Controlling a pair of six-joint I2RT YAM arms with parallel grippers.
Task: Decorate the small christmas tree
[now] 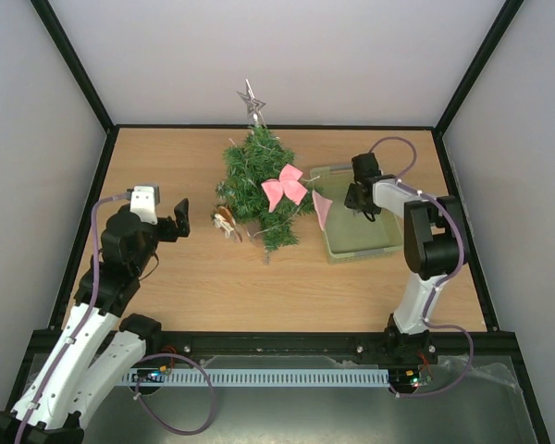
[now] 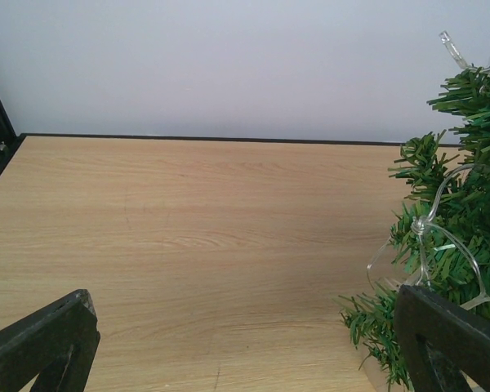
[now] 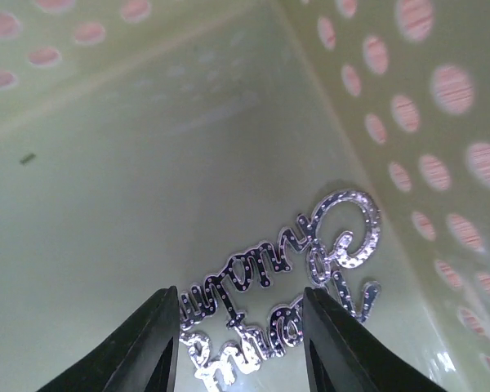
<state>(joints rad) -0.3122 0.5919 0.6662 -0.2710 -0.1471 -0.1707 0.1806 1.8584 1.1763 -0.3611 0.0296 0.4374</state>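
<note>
The small christmas tree (image 1: 257, 180) lies on the wooden table with a silver star (image 1: 251, 100) at its tip, a pink bow (image 1: 284, 186) and a clear light string (image 2: 425, 230) on it. Its branches fill the right edge of the left wrist view (image 2: 465, 204). My left gripper (image 1: 178, 222) is open left of the tree, over bare wood (image 2: 245, 347). My right gripper (image 1: 361, 201) reaches down into the pale green basket (image 1: 365, 252). Its fingers (image 3: 151, 347) stand apart on either side of a silver script ornament (image 3: 310, 261) lying flat on the basket floor.
A small brown and white ornament (image 1: 226, 222) lies between my left gripper and the tree. A pink piece (image 1: 322, 209) hangs at the basket's left rim. The perforated basket walls (image 3: 408, 106) close in round my right gripper. Black frame posts and pale walls surround the table.
</note>
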